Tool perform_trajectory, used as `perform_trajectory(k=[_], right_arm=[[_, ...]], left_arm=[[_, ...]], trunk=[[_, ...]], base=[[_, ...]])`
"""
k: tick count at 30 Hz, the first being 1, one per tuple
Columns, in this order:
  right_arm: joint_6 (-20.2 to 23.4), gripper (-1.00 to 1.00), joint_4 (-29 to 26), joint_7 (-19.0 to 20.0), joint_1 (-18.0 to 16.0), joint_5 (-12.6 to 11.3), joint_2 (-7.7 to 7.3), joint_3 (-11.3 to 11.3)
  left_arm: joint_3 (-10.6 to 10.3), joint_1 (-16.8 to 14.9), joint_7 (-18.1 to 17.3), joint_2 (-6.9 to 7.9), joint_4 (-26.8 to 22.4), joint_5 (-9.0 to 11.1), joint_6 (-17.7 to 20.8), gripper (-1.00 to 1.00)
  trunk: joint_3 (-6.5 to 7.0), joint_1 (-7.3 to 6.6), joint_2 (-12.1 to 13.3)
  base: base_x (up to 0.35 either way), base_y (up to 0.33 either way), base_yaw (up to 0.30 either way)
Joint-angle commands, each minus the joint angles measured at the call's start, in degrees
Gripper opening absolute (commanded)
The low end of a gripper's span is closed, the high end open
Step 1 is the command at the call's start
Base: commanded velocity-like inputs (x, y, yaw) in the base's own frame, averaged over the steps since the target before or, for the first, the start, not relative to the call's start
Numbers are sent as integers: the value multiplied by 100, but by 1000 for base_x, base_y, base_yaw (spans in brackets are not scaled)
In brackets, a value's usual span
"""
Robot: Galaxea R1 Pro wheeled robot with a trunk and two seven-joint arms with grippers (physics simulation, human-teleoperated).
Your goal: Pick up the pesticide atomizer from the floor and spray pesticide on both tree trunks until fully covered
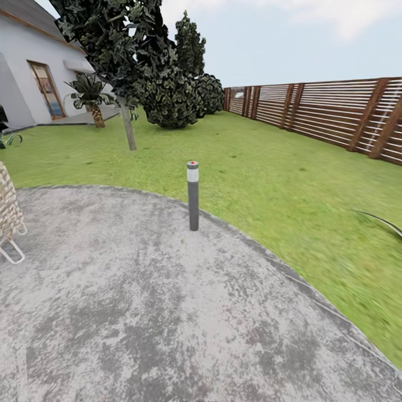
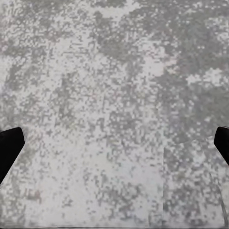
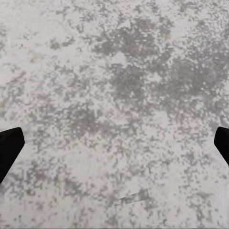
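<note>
The garden's green lawn (image 1: 268,167) stretches ahead to a brown slatted fence (image 1: 335,114). The pesticide atomizer and the two trees with thick trunks are out of view. I stand on a mottled grey paved patio (image 1: 139,312). In the left wrist view my left gripper (image 2: 114,152) hangs open over this paving, its dark fingertips (image 2: 9,149) far apart with nothing between them. My right gripper (image 3: 114,152) is open in the same way above the paving, fingertips (image 3: 9,148) at the picture's edges.
A grey bollard light (image 1: 193,195) stands at the patio's curved edge. A wicker chair (image 1: 8,215) is at the left. Farther off are a white house (image 1: 28,78), a short palm (image 1: 92,103), a thin-trunked dark-leaved tree (image 1: 129,127) and dark shrubs (image 1: 173,97).
</note>
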Motion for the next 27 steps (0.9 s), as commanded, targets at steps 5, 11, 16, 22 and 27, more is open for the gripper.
perform_trajectory(k=[5,11,16,22,27], right_arm=[[-17,100,2,-3,-2,7,-1,1],[-17,100,2,-3,-2,8,-1,1],[-17,100,2,-3,-2,7,-1,1],[-17,100,2,-3,-2,9,-1,1],[-17,100,4,-3,-2,10,-1,1]], left_arm=[[-2,-5,-5,0,5,21,-19,100],[-2,-5,-5,0,1,21,-19,100],[-2,-5,-5,0,1,21,-19,100],[-2,-5,-5,0,1,21,-19,100],[6,-5,56,15,-22,21,-10,100]], trunk=[[-123,109,-204],[-265,241,-444],[-383,351,-645],[-435,373,-685],[-464,373,-685]], base=[[0,0,229],[0,0,229],[0,0,229],[0,0,229],[0,0,229]])
